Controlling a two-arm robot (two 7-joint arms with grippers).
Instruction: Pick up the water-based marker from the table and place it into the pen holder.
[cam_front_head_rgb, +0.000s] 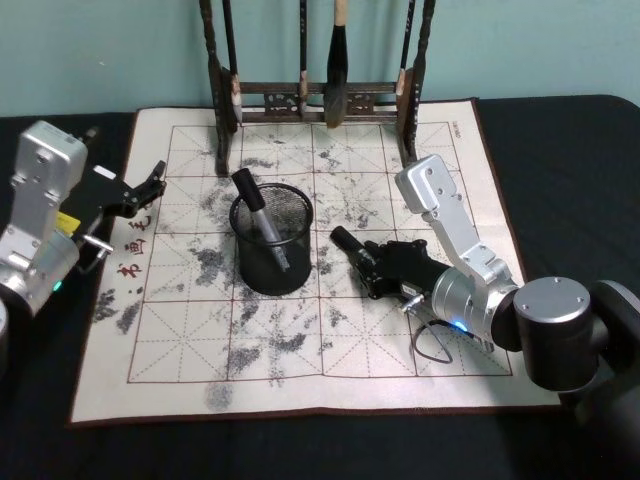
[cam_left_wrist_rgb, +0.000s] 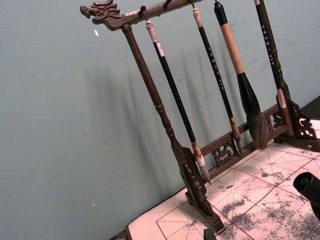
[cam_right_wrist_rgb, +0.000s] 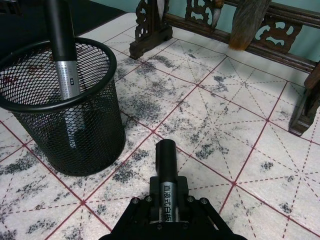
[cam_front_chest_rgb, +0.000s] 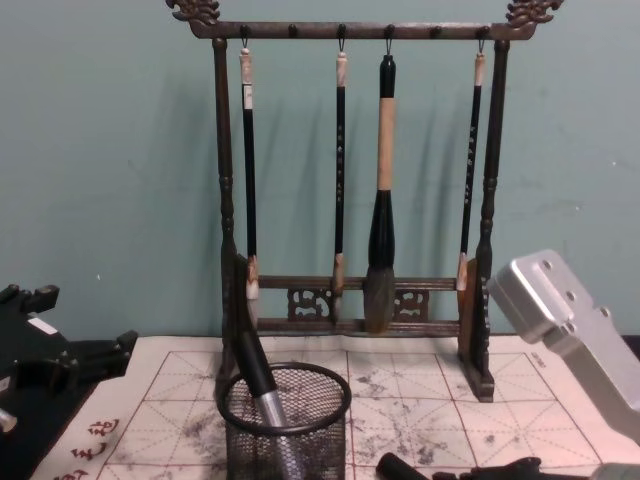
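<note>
Marker (cam_right_wrist_rgb: 166, 161) level, pointing past pen holder (cam_right_wrist_rgb: 95, 131)

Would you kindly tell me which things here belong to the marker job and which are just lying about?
Job: marker in the right gripper; mesh pen holder, second marker already inside; mat on the table.
Lying about: wooden brush rack, its four hanging brushes; left gripper, parked at the mat's left edge.

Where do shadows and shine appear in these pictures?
Left wrist view: the brush rack and its brushes throw soft, spread shadows on the teal wall. Chest view: fainter brush shadows lie on that wall. Right wrist view: the silver band of the marker in the pen holder shines softly; the second marker, held by the right gripper beside it, looks duller.
</note>
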